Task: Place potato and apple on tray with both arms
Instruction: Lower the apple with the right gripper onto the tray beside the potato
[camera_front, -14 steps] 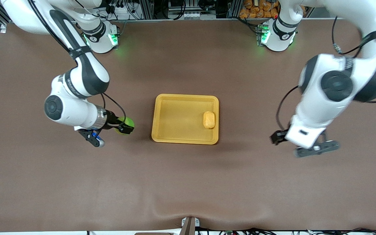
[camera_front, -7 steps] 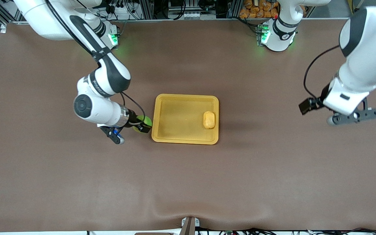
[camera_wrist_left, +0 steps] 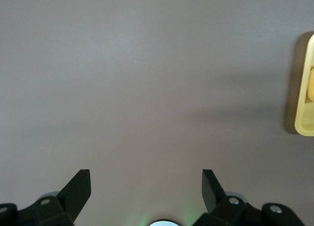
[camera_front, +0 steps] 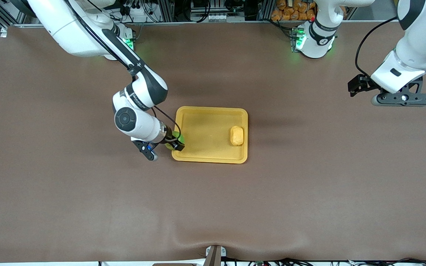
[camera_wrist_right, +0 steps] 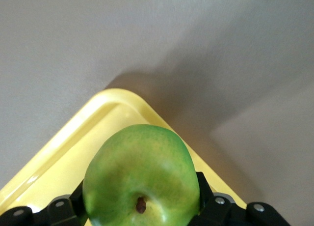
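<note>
Both arms shifted; apple (camera_front: 176,139) reaches tray (camera_front: 209,157).

Setting: robotics lab bench. Two white Franka arms are bolted at the table (camera_front: 213,207) edge, their bases (camera_front: 314,40) lit with green status lights. The work surface is one wide brown mat, bare apart from a yellow-orange tray (camera_front: 202,155). Along the edge by the bases run aluminium framing (camera_front: 168,11), cable bundles (camera_front: 135,7) and what looks like a power strip (camera_front: 216,16). A heap of orange-brown items (camera_front: 290,9) sits there too; too small to identify. A camera mount bracket (camera_front: 215,255) shows at the near table edge.
</note>
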Controlling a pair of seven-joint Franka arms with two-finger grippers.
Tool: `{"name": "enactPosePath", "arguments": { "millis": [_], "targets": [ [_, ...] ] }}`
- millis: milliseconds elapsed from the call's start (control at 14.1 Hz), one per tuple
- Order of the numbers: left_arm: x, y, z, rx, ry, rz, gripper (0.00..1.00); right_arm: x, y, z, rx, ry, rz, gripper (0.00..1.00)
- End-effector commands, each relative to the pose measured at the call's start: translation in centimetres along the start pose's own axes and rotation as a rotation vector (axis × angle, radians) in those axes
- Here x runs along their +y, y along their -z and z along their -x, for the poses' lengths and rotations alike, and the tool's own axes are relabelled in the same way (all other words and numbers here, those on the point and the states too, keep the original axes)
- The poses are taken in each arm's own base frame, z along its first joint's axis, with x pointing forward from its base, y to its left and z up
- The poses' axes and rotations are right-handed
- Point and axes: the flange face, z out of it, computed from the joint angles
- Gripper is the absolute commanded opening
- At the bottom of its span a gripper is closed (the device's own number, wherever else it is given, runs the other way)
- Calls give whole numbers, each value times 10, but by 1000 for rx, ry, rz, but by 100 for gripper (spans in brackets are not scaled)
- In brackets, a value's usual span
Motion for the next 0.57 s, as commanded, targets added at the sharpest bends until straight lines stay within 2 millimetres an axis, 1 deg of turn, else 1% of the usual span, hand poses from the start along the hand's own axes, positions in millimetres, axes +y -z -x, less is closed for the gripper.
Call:
{"name": "enactPosePath", "arguments": {
  "millis": [0, 71, 142, 212, 354, 496],
  "targets": [
    [-25, 19, -19, 28, -23, 48, 100, -8, -11, 16, 15, -35, -3, 0],
    [-33, 25, -26, 35, -51, 70, 100, -10, -10, 19, 18, -44, -4, 0],
    [-38, 28, -29, 42, -77, 73, 100, -11, -12, 22, 17, -53, -2, 0],
    [-41, 31, -28, 46, -98, 72, 100, -11, -17, 28, 14, -54, 6, 0],
    [-44, 38, -19, 24, -138, 71, 100, -11, -27, 36, 12, -72, 21, 0],
    [-53, 51, -8, 8, -132, 75, 100, -11, -33, 37, 18, -100, 30, 0]
  ]
}}
